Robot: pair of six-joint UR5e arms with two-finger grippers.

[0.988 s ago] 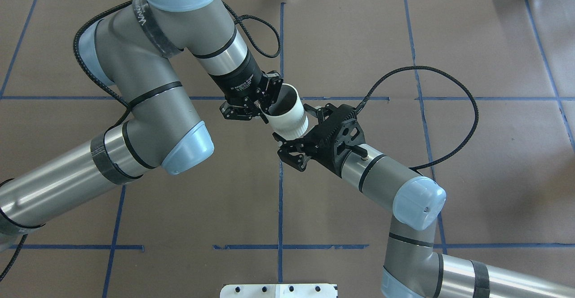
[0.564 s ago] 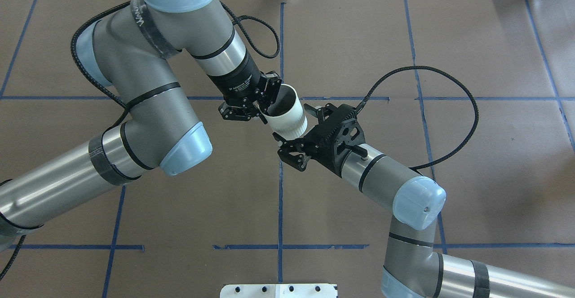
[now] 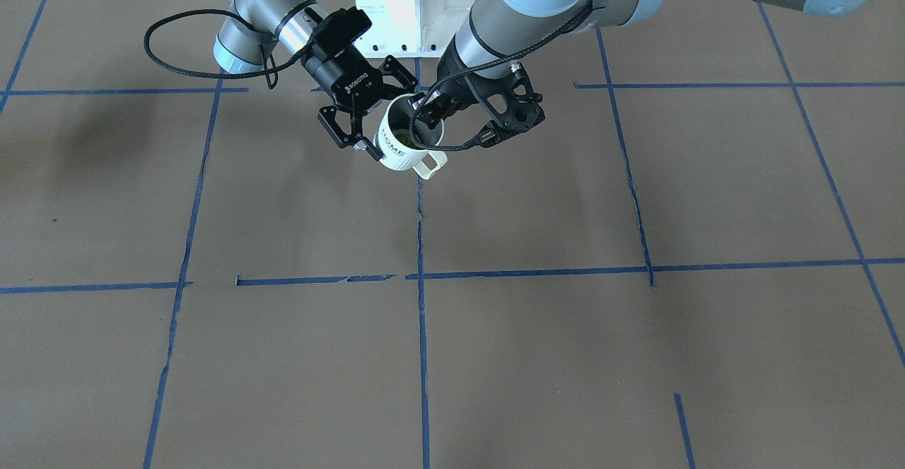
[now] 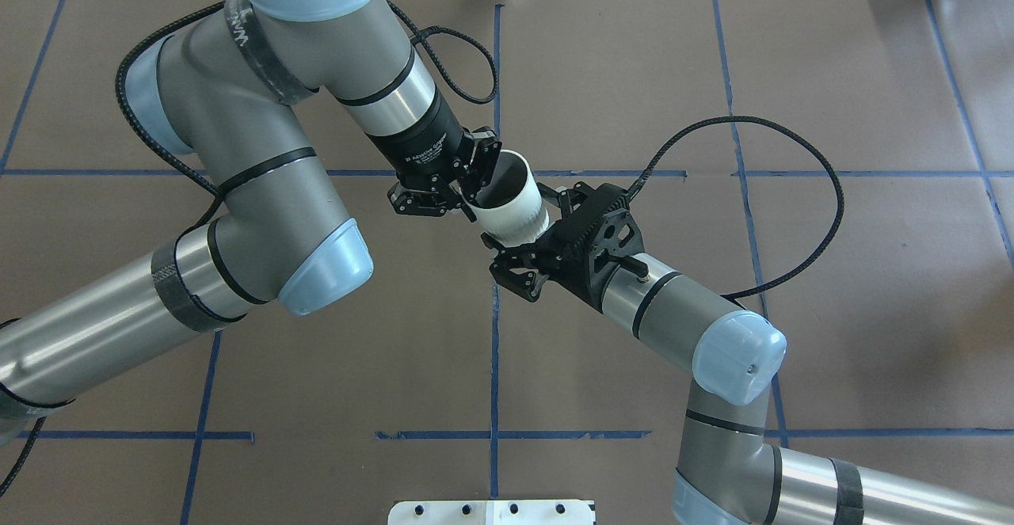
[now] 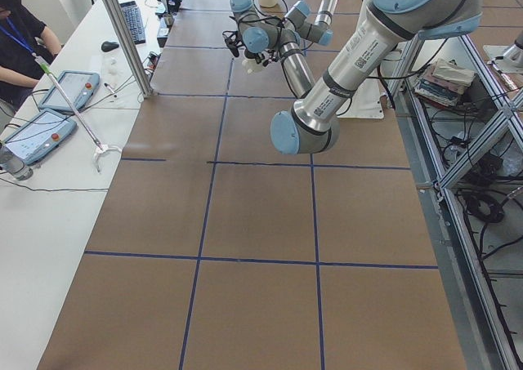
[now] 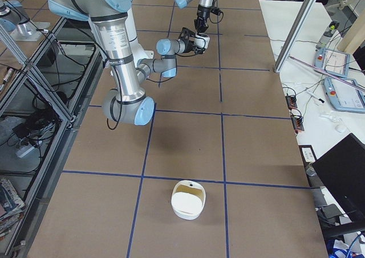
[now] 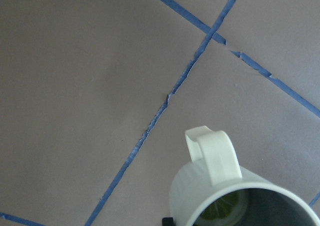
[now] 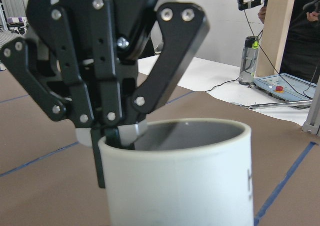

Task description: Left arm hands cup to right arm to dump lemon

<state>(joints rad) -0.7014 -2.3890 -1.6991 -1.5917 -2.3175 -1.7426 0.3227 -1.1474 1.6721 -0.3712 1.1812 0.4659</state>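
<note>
Now the left arm nudges in a touch from a second ago, its elbow swinging slightly toward the table's left end, and the cup (image 4: 515,212) slides a shade deeper toward the right gripper (image 4: 516,220), which has not budged. The left gripper (image 4: 473,184) pinches the rim, one finger inside and one outside, and the cup hangs tilted in the air over the middle of the tabletop, well in from every edge. The lemon (image 7: 224,207) sits at the bottom, so nothing is spilled. The right gripper's jaws are spread wide, one on either side of the cup's body, not yet closing. That looks like the last bit of lining up before the handover, with the right-hand squeeze and the left-hand release both to come. As for room, brown paper and blue tape run all the way out to the operators' edge. Toward the right end sits a white tub (image 6: 185,213), well apart, perhaps the dump spot. The tight place is right here, with two grippers crowding one cup and the right arm's cable looping out toward the right end.
</note>
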